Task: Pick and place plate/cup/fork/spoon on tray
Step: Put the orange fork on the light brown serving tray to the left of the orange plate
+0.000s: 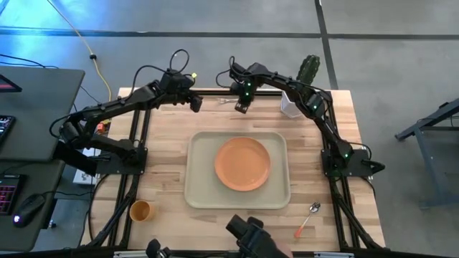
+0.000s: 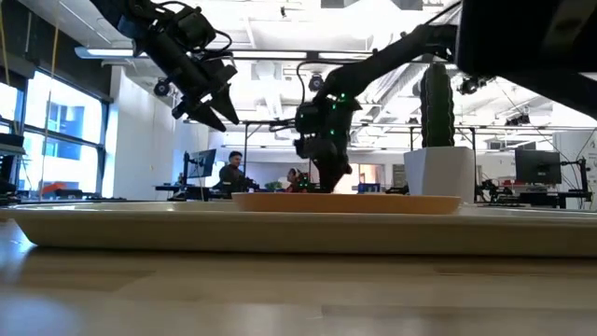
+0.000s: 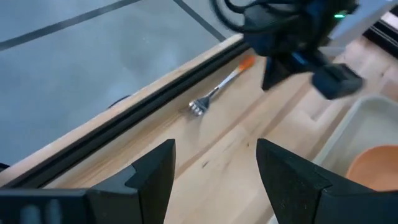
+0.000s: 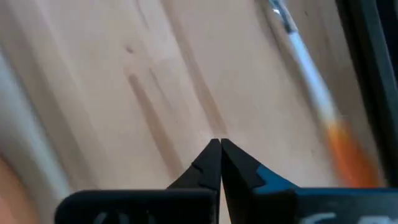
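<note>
The orange plate (image 1: 242, 163) lies on the beige tray (image 1: 199, 188) at mid-table; both also show in the low view, the plate (image 2: 345, 201) on the tray (image 2: 280, 229). The fork (image 3: 217, 92) lies flat by the table's far edge and shows in the right wrist view (image 4: 308, 78). My right gripper (image 1: 242, 107) (image 4: 219, 146) is shut and empty, low over the wood beside the fork's orange handle (image 4: 345, 152). My left gripper (image 1: 195, 102) (image 3: 214, 168) is open and empty, raised left of the fork. The cup (image 1: 140, 210) stands near left. The spoon (image 1: 308, 218) lies near right.
A white pot (image 1: 289, 104) with a green cactus (image 1: 309, 69) stands at the far right, under my right arm; it also shows in the low view (image 2: 438, 173). A dark rail (image 3: 124, 118) runs along the far edge behind the fork. People show in the room beyond.
</note>
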